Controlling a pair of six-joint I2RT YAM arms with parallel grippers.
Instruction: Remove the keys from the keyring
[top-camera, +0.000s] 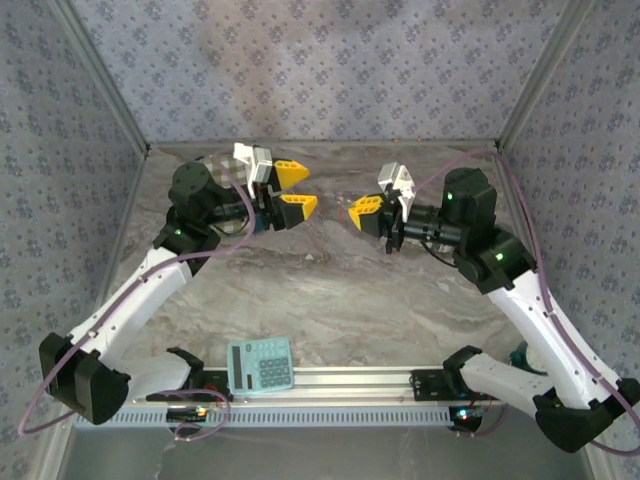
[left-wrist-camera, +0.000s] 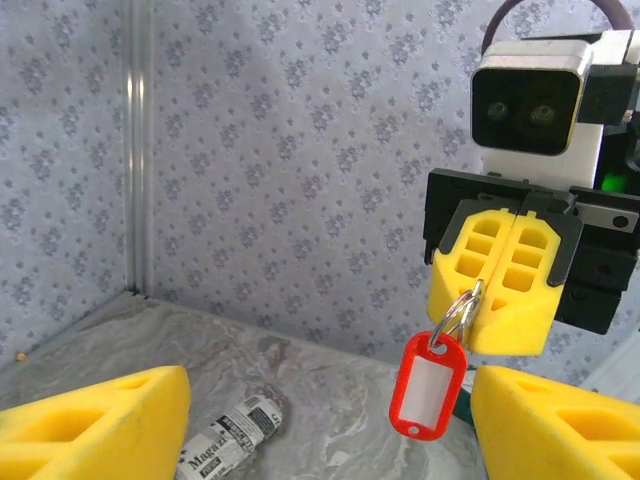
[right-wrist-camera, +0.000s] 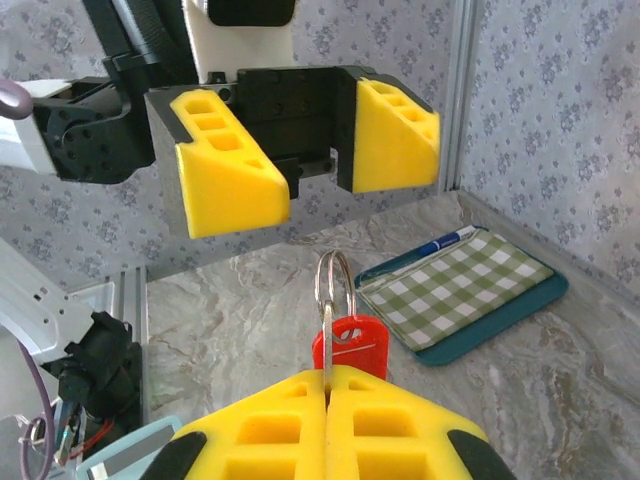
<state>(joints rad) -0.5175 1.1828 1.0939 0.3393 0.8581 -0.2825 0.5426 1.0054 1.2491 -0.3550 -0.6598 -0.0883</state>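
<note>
- Calculator (top-camera: 260, 365): lies flat at the near edge, beside the rail.
- Right gripper (top-camera: 358, 210): raised over mid-table, fingers pressed together, pinching the ring (left-wrist-camera: 458, 312).
- Keys (left-wrist-camera: 430, 385): red tag with a white insert, hanging from the ring under the right gripper, clear of the table.
- Left gripper (top-camera: 310, 190): faces the right one, fingers spread wide, apart from the keys.
- Checked pouch (right-wrist-camera: 455, 290): flat on the table beyond, near the wall.
</note>
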